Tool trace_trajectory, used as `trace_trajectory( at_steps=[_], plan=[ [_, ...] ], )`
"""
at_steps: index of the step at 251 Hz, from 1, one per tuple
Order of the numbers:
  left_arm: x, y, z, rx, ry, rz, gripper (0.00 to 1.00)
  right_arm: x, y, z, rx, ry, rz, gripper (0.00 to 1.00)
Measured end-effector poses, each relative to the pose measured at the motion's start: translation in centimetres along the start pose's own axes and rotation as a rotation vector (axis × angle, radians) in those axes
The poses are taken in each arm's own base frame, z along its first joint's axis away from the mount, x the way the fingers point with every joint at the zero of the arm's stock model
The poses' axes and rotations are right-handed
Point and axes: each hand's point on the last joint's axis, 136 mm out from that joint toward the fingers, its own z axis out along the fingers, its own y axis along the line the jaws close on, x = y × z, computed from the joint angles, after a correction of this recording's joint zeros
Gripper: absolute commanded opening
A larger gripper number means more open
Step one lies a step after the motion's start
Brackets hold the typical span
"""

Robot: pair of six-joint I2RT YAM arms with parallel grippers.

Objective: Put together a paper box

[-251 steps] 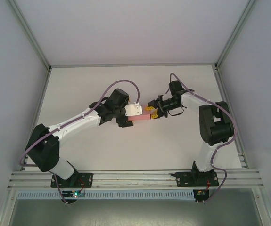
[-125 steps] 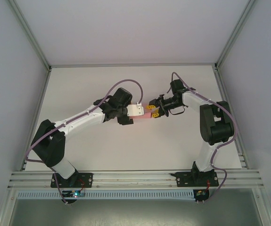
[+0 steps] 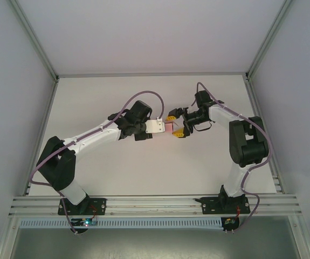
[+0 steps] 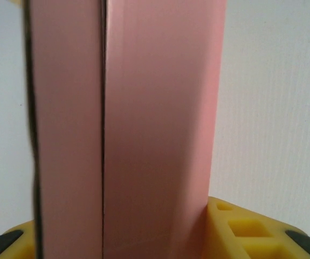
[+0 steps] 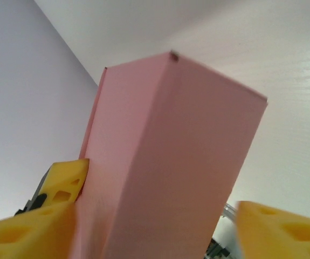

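Box of rectangular pink card (image 5: 168,159), clenched in my left gripper (image 3: 163,128), presumably taking it over from the open-jawed right gripper (image 3: 176,125) astride it

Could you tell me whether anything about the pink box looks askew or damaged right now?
A dark seam runs the length of the paper box in the left wrist view; two panels may not sit flush.

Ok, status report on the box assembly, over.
Left gripper shut on the paper box. Right gripper open, straddling it. Box folded up, nothing blocking.
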Motion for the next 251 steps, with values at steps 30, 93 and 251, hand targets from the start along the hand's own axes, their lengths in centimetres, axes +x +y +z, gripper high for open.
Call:
trace_trajectory(
  at_steps=[30,93,251],
  plan=[
    [-0.4,-0.5,0.1,0.054,0.0,-0.014,0.4,-0.3,-0.1,-2.0,0.016,-0.107,-0.065,0.98],
    [-1.3,-1.9,0.1,0.249,-0.015,-0.081,0.4,-1.7,1.5,-9.6,0.119,-0.565,-0.384,0.98],
    [2.0,-5.6,-0.4,0.516,0.109,-0.17,0.39,4.6,6.8,-5.3,0.158,-0.51,-1.195,0.78]
  ],
)
